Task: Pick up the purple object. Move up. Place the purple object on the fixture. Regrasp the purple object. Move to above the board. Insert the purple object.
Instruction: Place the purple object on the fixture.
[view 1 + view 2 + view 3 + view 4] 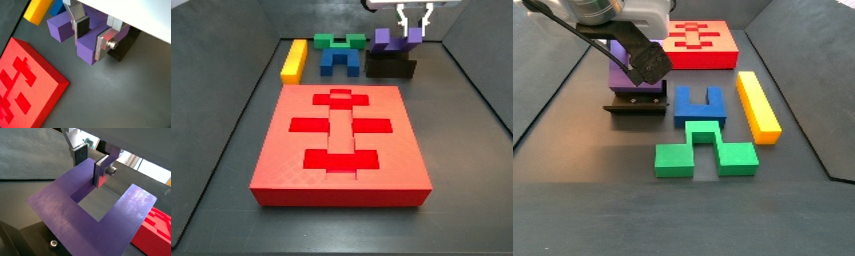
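my gripper (412, 22) over purple object (394, 40) | object held above fixture (392, 66) | board (341, 145) near front

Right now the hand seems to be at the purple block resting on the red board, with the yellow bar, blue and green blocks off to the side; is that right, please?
Not quite: the purple block is held above the black fixture, not resting on the red board, as a side view shows. The hand is at it, and the yellow bar, blue block and green block lie aside.
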You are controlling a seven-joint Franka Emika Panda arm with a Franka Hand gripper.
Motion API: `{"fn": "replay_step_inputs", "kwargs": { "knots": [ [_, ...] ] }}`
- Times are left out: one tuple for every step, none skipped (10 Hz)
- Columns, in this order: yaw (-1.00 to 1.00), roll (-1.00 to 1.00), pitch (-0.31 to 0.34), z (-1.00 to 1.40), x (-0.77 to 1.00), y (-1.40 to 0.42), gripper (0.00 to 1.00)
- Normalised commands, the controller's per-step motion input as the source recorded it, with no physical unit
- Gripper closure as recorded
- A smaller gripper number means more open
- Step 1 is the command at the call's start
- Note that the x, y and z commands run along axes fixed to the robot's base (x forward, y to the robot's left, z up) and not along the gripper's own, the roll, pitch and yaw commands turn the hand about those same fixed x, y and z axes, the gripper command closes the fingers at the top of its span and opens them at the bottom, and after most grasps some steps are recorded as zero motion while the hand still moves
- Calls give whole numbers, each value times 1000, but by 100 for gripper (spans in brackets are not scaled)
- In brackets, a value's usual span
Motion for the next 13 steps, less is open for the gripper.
{"fn": "replay_step_inputs", "kwargs": {
  "knots": [
    [31,143,0,-140,0,0,100],
    [0,120,0,-220,0,0,100],
    [0,74,0,-226,0,0,100],
    [0,37,9,-220,6,0,100],
    [0,34,23,-237,97,11,100],
    [0,-17,123,-257,220,146,100],
    [0,-114,277,-237,366,329,100],
    [0,-109,269,-234,349,346,100],
    [0,-109,200,-206,263,246,100],
    [0,0,20,0,43,69,100],
    [0,0,0,3,46,17,100],
    [0,-117,14,0,180,0,100],
    [-51,-577,69,-57,200,126,100]
  ]
}}
